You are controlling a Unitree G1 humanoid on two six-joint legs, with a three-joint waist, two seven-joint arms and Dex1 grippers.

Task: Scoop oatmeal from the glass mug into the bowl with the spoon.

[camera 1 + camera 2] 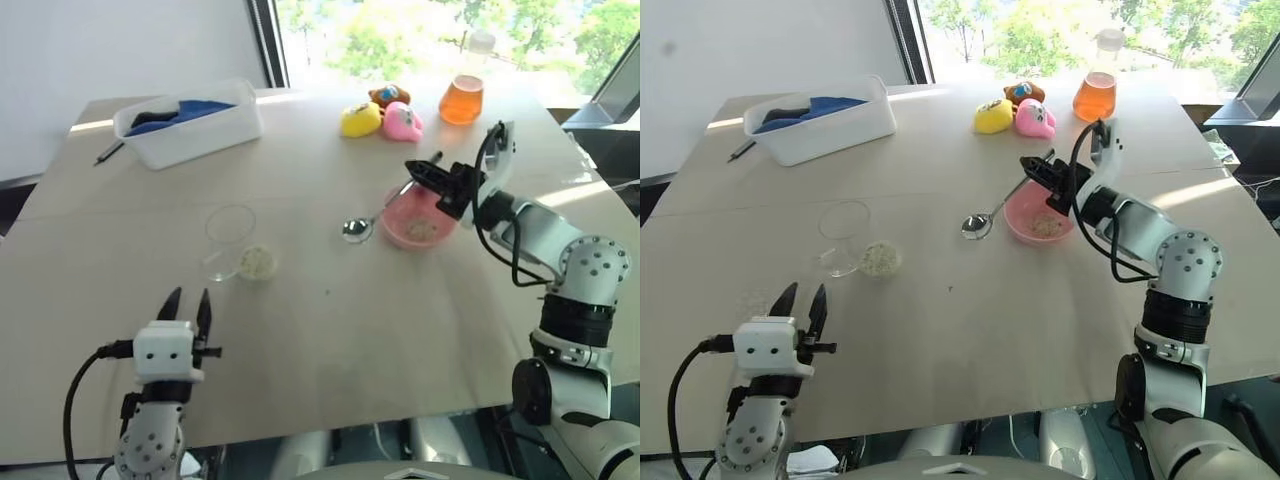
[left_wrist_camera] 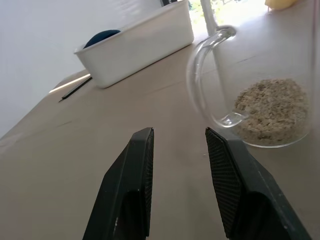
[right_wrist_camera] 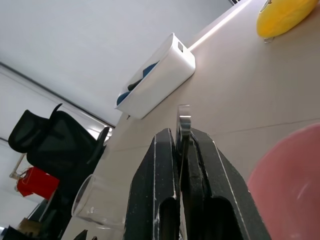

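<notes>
Above bowl (image 1: 418,222), right gripper (image 1: 432,170) clamped spoon (image 1: 982,220) handle, head lowered beside rim, likely after tipping oatmeal (image 1: 880,258). Left gripper (image 1: 187,303) half-open, empty, near glass mug (image 1: 232,240).

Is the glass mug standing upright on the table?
Yes: the glass mug stands upright on the table, with oatmeal sitting at its lower end.
</notes>
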